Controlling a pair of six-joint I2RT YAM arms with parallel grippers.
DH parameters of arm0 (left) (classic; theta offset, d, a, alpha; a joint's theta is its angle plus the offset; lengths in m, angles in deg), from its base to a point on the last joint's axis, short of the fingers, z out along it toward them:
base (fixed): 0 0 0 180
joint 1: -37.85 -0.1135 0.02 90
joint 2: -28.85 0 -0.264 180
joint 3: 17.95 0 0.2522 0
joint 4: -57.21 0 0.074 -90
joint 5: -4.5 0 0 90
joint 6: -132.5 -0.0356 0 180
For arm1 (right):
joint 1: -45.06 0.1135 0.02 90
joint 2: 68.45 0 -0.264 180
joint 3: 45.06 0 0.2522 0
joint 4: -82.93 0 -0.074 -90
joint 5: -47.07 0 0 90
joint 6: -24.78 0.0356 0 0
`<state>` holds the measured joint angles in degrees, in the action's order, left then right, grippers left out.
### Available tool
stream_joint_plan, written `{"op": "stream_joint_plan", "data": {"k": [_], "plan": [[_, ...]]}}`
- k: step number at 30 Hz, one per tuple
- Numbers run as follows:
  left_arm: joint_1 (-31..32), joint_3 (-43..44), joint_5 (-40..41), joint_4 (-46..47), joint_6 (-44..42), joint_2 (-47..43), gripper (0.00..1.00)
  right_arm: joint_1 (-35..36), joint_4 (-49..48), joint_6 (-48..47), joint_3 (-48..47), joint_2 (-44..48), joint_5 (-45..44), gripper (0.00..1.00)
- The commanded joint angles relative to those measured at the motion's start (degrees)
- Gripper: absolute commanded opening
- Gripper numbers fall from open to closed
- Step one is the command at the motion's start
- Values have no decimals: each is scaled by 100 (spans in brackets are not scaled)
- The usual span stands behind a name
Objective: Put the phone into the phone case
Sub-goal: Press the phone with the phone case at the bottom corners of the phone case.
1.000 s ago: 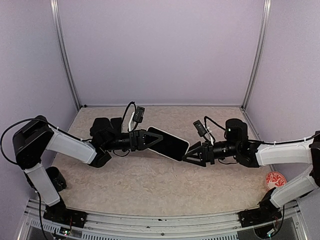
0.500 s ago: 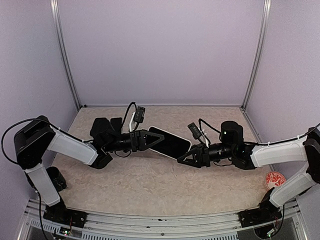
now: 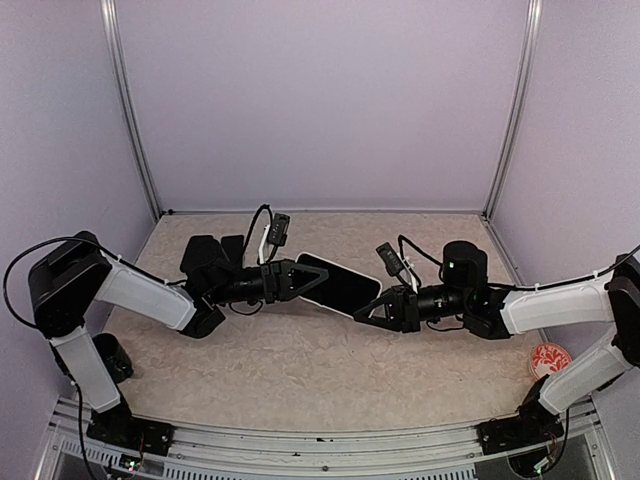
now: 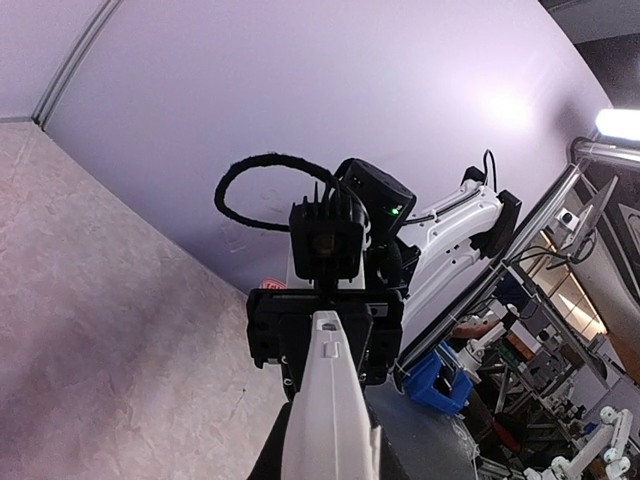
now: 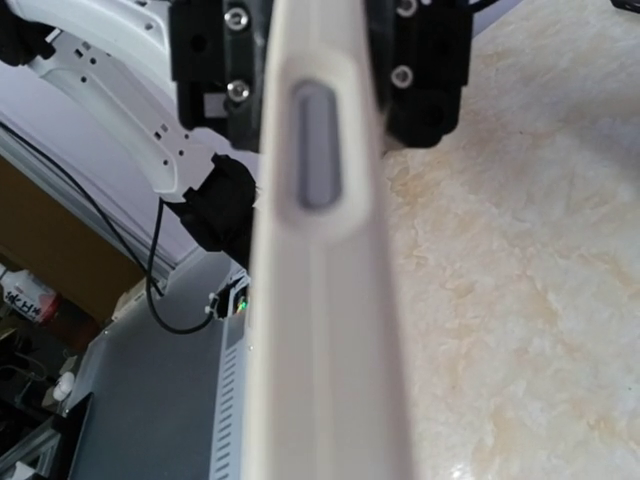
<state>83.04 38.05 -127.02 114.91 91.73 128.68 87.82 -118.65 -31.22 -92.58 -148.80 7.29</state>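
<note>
The phone (image 3: 340,284), a black slab with a pale edge, hangs in the air over the middle of the table, held at both ends. My left gripper (image 3: 316,279) is shut on its left end. My right gripper (image 3: 368,306) has closed on its right end. In the left wrist view the phone's pale edge (image 4: 331,400) runs away from me to the right gripper's black body (image 4: 385,335). In the right wrist view the same edge (image 5: 326,330), with a side button (image 5: 316,160), reaches the left gripper's body (image 5: 425,70). The phone case does not show as a separate thing.
A round red and white object (image 3: 549,358) lies at the table's right edge by the right arm. A dark round item (image 3: 113,356) sits near the left arm's base. Lilac walls and metal posts (image 3: 510,110) enclose the table (image 3: 300,370).
My right gripper moved left to the phone's right end and its jaws closed on it. The left gripper kept its hold and barely moved.
</note>
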Motion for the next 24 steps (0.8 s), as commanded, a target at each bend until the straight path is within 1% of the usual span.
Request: {"op": "stream_joint_plan", "data": {"k": [1,2,4,6,7,9,11,14,19,24], "plan": [[43,28,-41,134,-186,-64,5,42,259,-274,-70,0,-86,0],[31,42,-78,25,-251,-81,4,47,452,-388,-108,41,-120,9],[13,60,-177,-145,-355,-131,4,48,906,-673,-208,158,-275,33],[-15,40,-302,-260,-450,-206,3,46,1309,-935,-263,340,-463,52],[-37,43,-377,-347,-488,-226,3,37,1462,-1045,-275,424,-512,58],[-74,60,-509,-527,-595,-289,3,32,1747,-1232,-312,555,-558,66],[-110,73,-589,-741,-728,-376,2,15,1991,-1380,-356,647,-545,70],[-141,171,-775,-1187,-966,-470,2,4,2269,-1543,-423,696,-465,72],[-143,413,-1129,-2000,-1384,-517,2,-1,2467,-1637,-503,626,-293,72],[-150,579,-1269,-2645,-1787,-586,2,2,2632,-1710,-575,525,-163,71]]}}
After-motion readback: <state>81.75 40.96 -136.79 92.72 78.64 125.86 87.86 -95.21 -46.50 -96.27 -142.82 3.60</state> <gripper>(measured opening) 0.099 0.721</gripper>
